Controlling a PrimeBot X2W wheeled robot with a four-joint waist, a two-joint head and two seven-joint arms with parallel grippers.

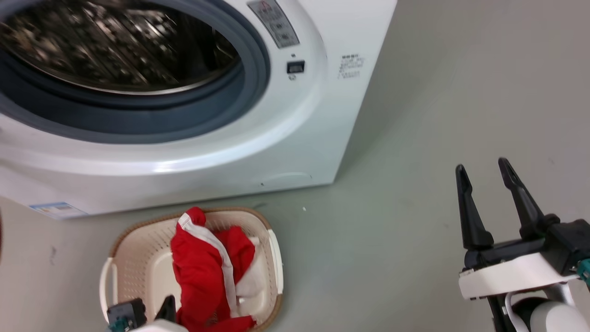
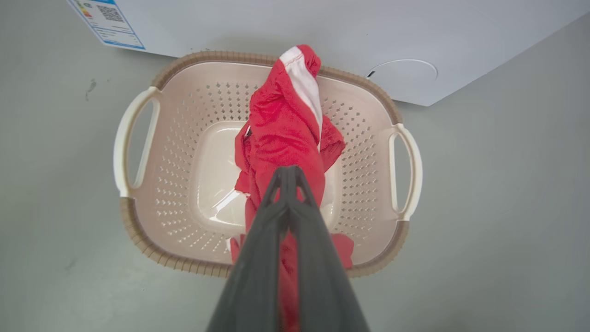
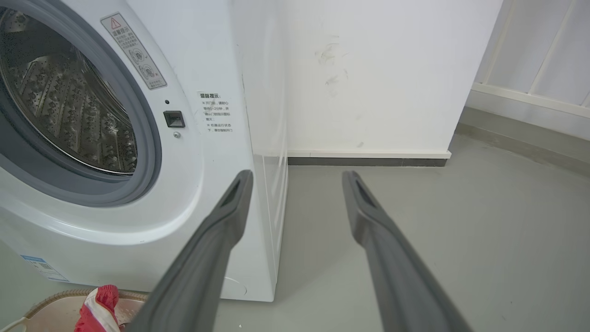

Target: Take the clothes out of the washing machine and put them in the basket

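Left gripper (image 2: 288,173): your two dark fingers are clamped together on red cloth; the fabric runs between them and out past the tips.
Clothes (image 2: 286,133): a bright red garment with a white stripe, pinched at your left fingertips; from there it stretches ahead and down into the basket; its white-banded far end overlaps the far rim, though you cannot tell whether it rests on it; more red folds show under your fingers by the near rim.
Basket (image 2: 179,152): on the floor directly below and ahead of your left gripper; cream perforated walls, a brown woven-look rim, a pale handle on each side; its glossy bare bottom shows left of the garment.
Right gripper (image 1: 481,167): fingers spread wide with nothing between them; it hangs over the bare grey floor (image 1: 415,115), well to the right of the basket.
Washing machine (image 3: 203,184): ahead and left of your right fingertips, and just beyond the basket's far rim from your left gripper; white front, with a grey gasket (image 3: 152,138) ringing the open porthole.
Drum (image 3: 69,115): shiny perforated steel inside the gasket.
Energy label (image 2: 106,23): on the machine's lower front corner, beyond and left of your left fingertips.
Wall (image 3: 368,69): white with a dark skirting, farthest ahead of your right gripper, past the machine's side.
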